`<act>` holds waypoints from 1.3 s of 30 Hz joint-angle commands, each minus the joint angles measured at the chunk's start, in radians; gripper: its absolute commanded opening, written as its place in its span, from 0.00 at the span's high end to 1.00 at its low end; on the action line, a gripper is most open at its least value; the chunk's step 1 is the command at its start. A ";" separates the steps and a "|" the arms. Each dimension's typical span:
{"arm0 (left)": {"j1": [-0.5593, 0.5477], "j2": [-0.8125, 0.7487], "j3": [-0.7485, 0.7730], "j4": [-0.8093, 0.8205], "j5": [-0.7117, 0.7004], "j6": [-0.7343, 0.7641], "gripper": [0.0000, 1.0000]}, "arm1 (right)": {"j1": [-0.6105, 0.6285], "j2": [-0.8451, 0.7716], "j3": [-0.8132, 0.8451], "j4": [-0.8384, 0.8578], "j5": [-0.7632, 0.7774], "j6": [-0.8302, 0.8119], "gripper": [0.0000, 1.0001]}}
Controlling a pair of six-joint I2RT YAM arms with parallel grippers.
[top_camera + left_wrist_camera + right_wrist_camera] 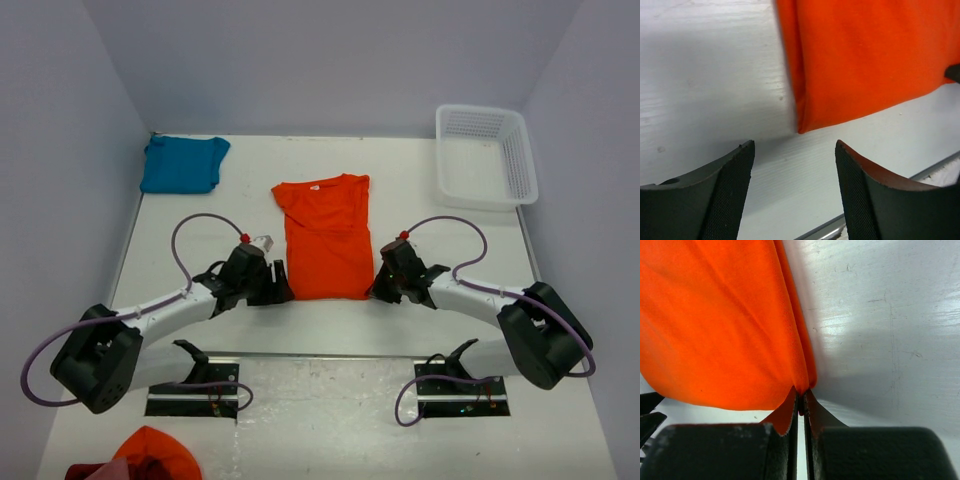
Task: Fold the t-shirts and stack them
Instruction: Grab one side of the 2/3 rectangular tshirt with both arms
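Note:
The orange t-shirt (325,240) lies flat in the middle of the table, folded lengthwise into a narrow strip, collar toward the back. My right gripper (378,285) is at its near right corner. In the right wrist view the gripper (801,397) is shut on a pinch of the orange cloth (715,320) at the hem. My left gripper (283,283) sits just off the near left corner. It stands open (794,147) over bare table, and the shirt's corner (870,55) lies a little beyond its fingertips, untouched. The teal-blue t-shirt (183,164) lies folded at the back left.
A white plastic basket (485,155) stands at the back right corner. An orange cloth bundle (150,455) lies at the bottom left, in front of the arm bases. Grey walls close in the table on the left, back and right.

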 commanded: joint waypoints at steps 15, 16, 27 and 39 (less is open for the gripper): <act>-0.002 0.171 -0.054 0.198 0.157 -0.048 0.48 | 0.000 -0.036 -0.026 -0.076 0.044 -0.015 1.00; -0.002 0.163 -0.054 0.195 0.157 -0.048 0.53 | 0.000 -0.034 -0.025 -0.076 0.044 -0.015 1.00; -0.002 0.201 -0.052 0.219 0.161 -0.045 0.62 | 0.002 -0.001 -0.017 -0.059 0.031 -0.015 1.00; 0.000 0.278 -0.061 0.244 0.138 -0.042 1.00 | 0.002 -0.033 -0.018 -0.068 0.029 -0.024 1.00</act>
